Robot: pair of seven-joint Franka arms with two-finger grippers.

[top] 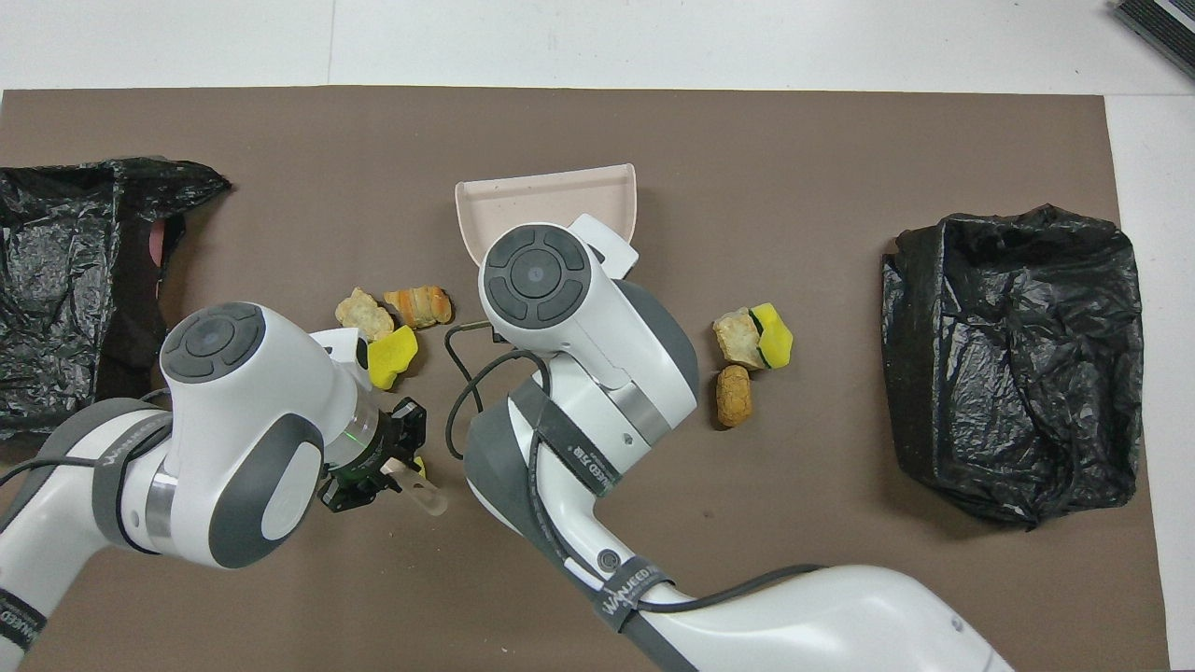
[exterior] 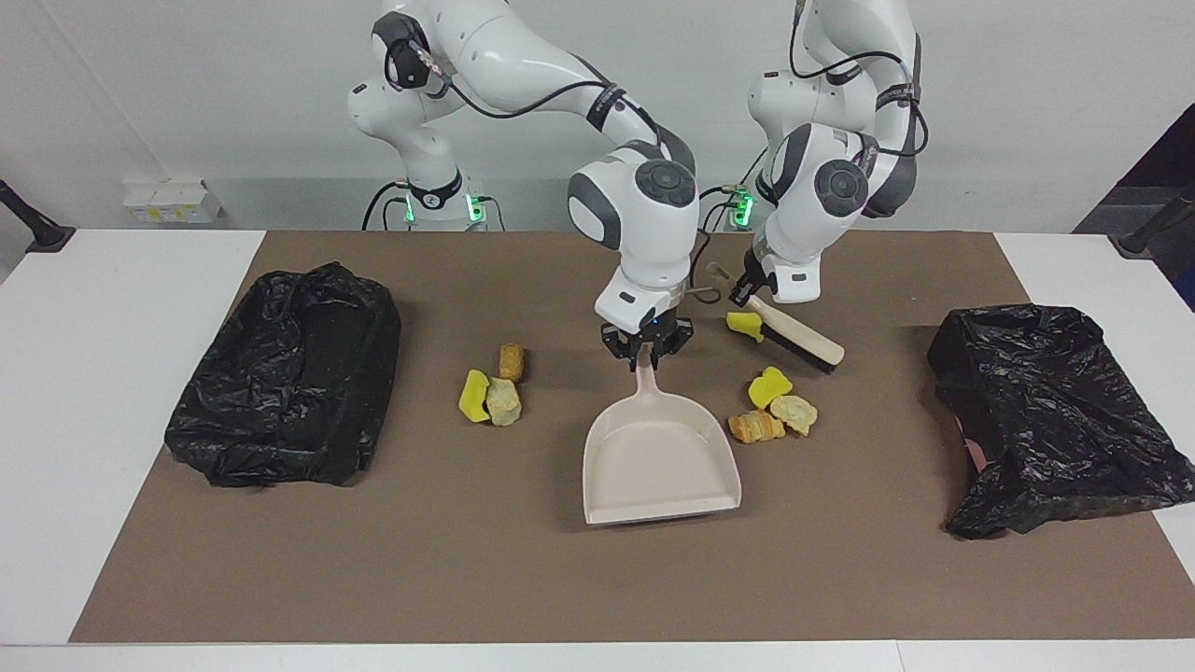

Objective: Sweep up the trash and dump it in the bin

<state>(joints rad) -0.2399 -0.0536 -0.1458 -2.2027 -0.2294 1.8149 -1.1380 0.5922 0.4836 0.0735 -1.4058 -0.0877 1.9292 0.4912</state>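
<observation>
Right gripper (exterior: 646, 347): fingers clenched on the dustpan (exterior: 660, 461) handle, pan mouth tipped off the mat (exterior: 523, 588), its body at 6 o'clock from the grip in the facing view. Left gripper (exterior: 744, 292): fingers clamped on the brush (exterior: 794, 331) handle, bristle end pointing to 4 o'clock.

Trash toward the left arm's end of the table: one yellow chunk (exterior: 744, 324) touching the brush near its handle end; another yellow chunk (exterior: 768, 386), a beige bit (exterior: 795, 413) and a bread piece (exterior: 755, 427) bunched together at 3 o'clock of the pan. At 9 o'clock of the pan sit the three other pieces (exterior: 492, 390). A black-lined bin (exterior: 285, 373) stands at each end of the table; the other bin (exterior: 1050, 411) is nearer the brush.

My judgement: sweeping step in hand, nothing in the pan yet. Next I want the pan mouth laid flat facing the bunch, then a low brush stroke pushing it in.
</observation>
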